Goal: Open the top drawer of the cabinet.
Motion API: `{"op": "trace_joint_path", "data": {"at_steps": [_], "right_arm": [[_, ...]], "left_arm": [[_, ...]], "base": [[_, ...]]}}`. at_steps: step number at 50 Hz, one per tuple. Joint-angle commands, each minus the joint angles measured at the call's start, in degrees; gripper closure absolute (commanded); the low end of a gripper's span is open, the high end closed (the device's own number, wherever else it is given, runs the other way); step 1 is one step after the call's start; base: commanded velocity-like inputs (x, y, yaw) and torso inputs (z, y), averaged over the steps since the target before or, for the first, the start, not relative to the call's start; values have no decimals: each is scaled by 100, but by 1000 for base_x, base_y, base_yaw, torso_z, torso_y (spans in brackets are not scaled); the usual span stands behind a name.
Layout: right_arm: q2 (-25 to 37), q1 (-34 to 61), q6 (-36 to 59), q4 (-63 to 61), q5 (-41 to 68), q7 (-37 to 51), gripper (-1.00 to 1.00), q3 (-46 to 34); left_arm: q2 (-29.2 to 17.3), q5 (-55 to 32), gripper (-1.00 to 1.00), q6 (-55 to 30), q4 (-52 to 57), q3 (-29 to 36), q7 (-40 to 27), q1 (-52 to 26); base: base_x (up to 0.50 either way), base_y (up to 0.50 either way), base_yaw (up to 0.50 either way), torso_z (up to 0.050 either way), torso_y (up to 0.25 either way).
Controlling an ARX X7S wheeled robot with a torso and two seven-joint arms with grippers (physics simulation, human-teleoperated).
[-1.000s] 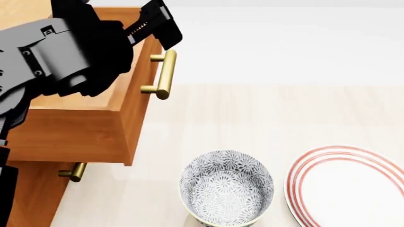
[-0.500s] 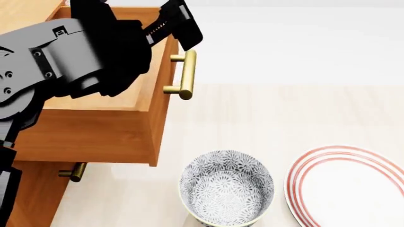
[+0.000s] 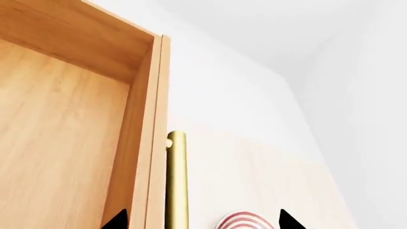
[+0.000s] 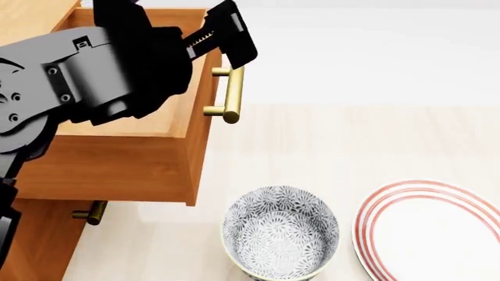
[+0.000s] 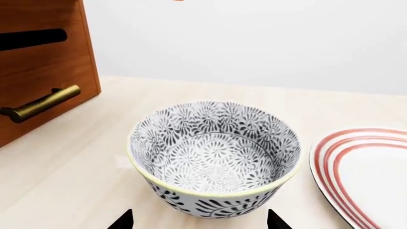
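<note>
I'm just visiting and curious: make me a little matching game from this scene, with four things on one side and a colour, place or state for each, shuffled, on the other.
Things:
1. top drawer
2. handle
3. bowl
4. plate

Descriptions:
A. white with red rings
B. pulled out, inside showing
C. brass bar
D. dark floral pattern, standing beside the plate

Pairs: 1-B, 2-C, 3-D, 4-A
</note>
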Motion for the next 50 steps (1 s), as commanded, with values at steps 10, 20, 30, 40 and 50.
{"op": "trace_joint_path", "data": {"at_steps": [10,20,30,40,50], "right_arm": [[0,10,12,20,0,28,-100,-34],[-4,13,19,30,-5,36,-100,-59],[-2,14,7,45,-15,41,-100,-79],[4,16,-13,58,-18,45,-100,-88],[1,21,-11,72,-4,39,-100,-106]], "left_arm": [[-568,-202,-100,278,2424,366,-750,174],[-966,-277,-100,157,3529,381,-1046,461],[-1402,160,-100,126,4951,607,-1221,854],[-1815,1425,-100,108,6530,1114,-1375,1175],[-2186,2625,-100,176,7679,1599,-1590,1623]], "base": [[0,0,0,0,0],[0,0,0,0,0],[0,0,0,0,0],[0,0,0,0,0],[0,0,0,0,0]]}}
